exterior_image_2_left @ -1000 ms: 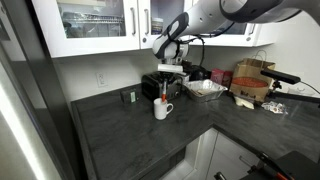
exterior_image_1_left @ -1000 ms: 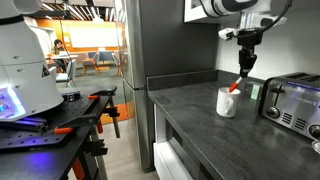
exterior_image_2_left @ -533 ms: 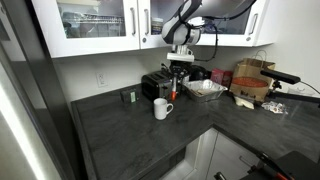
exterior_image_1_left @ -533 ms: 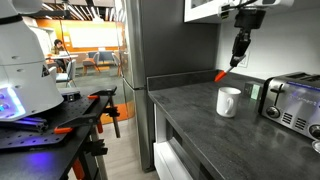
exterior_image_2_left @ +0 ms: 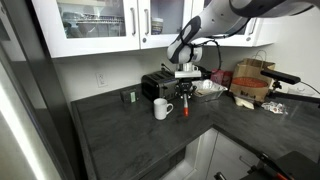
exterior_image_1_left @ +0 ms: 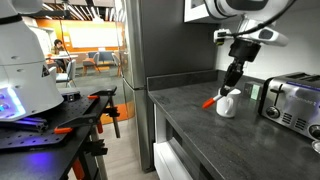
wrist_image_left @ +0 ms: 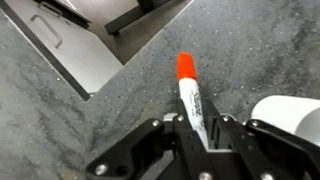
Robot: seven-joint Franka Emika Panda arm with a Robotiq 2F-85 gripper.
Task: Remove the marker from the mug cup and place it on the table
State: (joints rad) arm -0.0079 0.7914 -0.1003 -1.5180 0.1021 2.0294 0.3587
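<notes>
In an exterior view I see my gripper (exterior_image_1_left: 226, 88) clamped on the marker (exterior_image_1_left: 210, 101), which slants low beside the mug cup (exterior_image_1_left: 229, 106). In an exterior view the marker (exterior_image_2_left: 185, 109) is outside the mug cup (exterior_image_2_left: 161, 109), close over the table (exterior_image_2_left: 120, 135). In the wrist view the fingers (wrist_image_left: 172, 128) pinch its pale barrel, red end forward.

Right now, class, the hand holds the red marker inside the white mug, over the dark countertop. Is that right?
Not quite. The hand holds the red marker outside the white mug, beside it, over the dark countertop. The wrist view shows the marker clear of the mug.
</notes>
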